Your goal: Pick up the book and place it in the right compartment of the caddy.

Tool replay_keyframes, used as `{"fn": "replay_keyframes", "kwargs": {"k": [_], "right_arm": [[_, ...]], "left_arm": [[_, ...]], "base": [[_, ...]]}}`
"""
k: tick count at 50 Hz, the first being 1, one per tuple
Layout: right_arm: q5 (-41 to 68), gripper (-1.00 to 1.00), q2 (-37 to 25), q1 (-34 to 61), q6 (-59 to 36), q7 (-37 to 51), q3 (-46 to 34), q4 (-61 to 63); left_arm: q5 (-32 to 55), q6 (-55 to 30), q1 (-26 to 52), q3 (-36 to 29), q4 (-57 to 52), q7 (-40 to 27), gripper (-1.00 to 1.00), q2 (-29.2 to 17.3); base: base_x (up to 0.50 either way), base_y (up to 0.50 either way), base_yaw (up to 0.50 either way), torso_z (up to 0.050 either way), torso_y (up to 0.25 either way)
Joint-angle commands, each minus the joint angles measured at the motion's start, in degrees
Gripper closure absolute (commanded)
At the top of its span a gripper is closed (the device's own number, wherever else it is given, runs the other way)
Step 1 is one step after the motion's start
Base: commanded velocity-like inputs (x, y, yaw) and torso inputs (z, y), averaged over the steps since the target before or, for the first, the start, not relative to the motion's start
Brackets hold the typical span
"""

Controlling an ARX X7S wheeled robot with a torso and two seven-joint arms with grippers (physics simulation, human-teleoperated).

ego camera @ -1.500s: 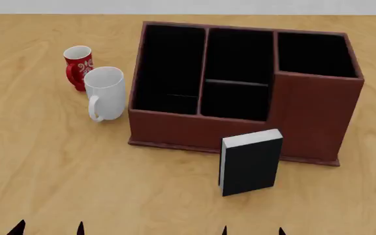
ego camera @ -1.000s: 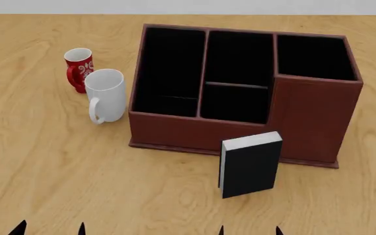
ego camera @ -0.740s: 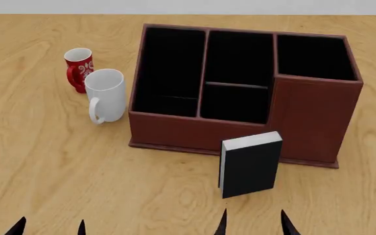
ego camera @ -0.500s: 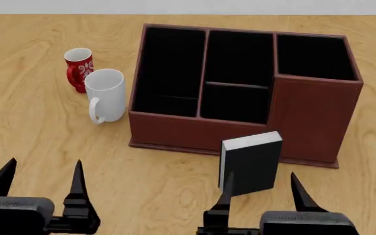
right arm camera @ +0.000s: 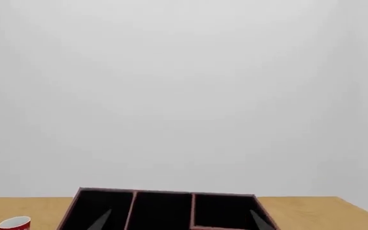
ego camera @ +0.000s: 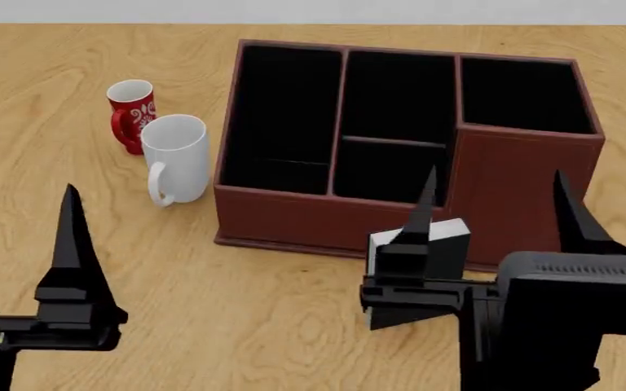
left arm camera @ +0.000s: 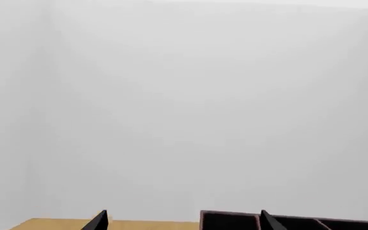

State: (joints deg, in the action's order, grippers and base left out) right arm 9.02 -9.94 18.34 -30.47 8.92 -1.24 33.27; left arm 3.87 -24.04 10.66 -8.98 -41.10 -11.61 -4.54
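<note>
Fingers wide, book untouched

Both grippers hang with fingers spread and empty: left gripper (ego camera: 71, 244) near the table (ego camera: 30, 179) edge, mugs (ego camera: 177, 155) beyond it. Next comes the caddy (ego camera: 291, 216), then the book (ego camera: 449, 236) upright a little in front of it, partly hidden behind the right gripper (ego camera: 492, 216). Right compartment (ego camera: 525, 90) sits empty, so grasp, lift and placing all remain

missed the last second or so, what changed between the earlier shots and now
Both arms rose into the head view: the right claw now stands open in front of the book, the left claw lifted at the left, only one finger in view. Nothing was gripped. The book, the caddy, the white mug and the red mug stayed put.
</note>
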Motion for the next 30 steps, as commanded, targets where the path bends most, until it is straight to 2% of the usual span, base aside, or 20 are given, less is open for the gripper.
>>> {"fn": "replay_keyframes", "kwargs": {"k": [1, 13, 19, 30], "right_arm": [[1.1, -1.0, -1.81, 5.07, -6.22, 1.49, 2.24, 5.36], [3.17, -1.0, -4.93, 12.25, -17.6, 2.75, 5.36, 14.2], [3.47, -1.0, -5.64, 13.73, -19.34, 2.98, 5.58, 15.35], [3.85, -1.0, -5.81, 14.33, -19.62, 3.19, 5.21, 15.51]], "left_arm": [[-1.15, 2.61, -0.28, -0.98, -4.84, -2.05, -1.0, -1.25], [-3.02, 4.67, -0.37, -0.69, -6.45, -4.99, -1.0, -2.1], [-3.25, 5.22, -0.42, -1.0, -6.92, -5.64, -1.0, -2.65], [-3.36, 5.2, -0.3, -1.68, -7.09, -6.48, -1.0, -3.44]], "base": [[0.0, 0.0, 0.0, 0.0, 0.0], [0.0, 0.0, 0.0, 0.0, 0.0], [0.0, 0.0, 0.0, 0.0, 0.0], [0.32, -0.01, 0.0, 0.0, 0.0]]}}
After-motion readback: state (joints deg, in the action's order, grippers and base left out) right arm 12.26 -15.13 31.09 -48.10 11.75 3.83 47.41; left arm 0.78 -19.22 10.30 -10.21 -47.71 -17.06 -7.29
